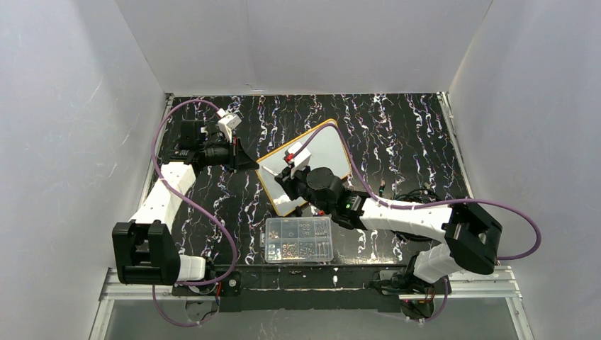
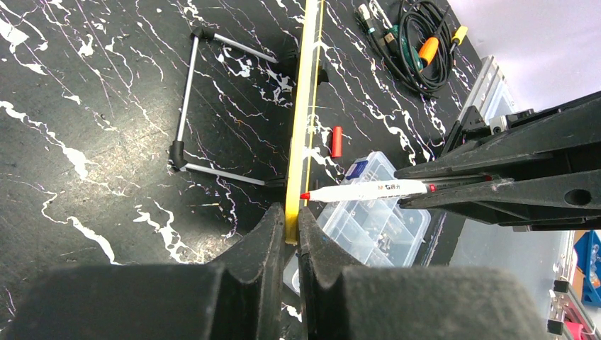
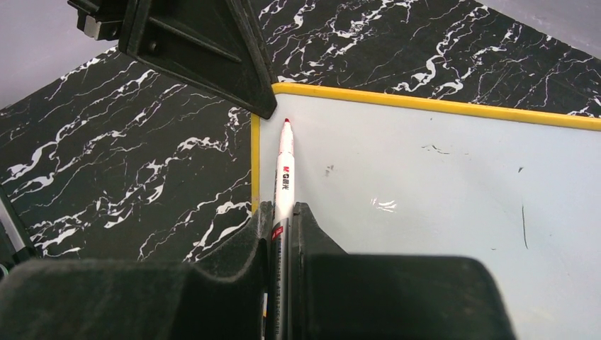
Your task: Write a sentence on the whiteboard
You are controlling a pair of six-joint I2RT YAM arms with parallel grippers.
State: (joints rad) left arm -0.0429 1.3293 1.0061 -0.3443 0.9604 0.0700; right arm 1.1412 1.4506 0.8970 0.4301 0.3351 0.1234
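- Top camera: high at the near side, looking down over the whole desk (image 1: 397, 120).
- Left wrist: close, edge-on to the whiteboard (image 2: 301, 142).
- Right wrist: close above its face; both wrist views share the marker (image 2: 361, 190), perhaps one corner.

1. My left fingers (image 2: 259, 244) and right fingers (image 3: 241, 244) are black.
2. The whiteboard (image 3: 439, 184) is white, rimmed yellow.
3. The marker (image 3: 285, 170) is white, red-tipped.
4. The desk (image 3: 142, 163) is black with white marble veins.

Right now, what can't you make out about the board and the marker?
- Right wrist view: whether the marker tip touches the whiteboard; the right gripper looks along it.
- Top view: that arm covers the board's near end; compartment box contents too small.
- Left wrist view: board edge-on, face hidden.
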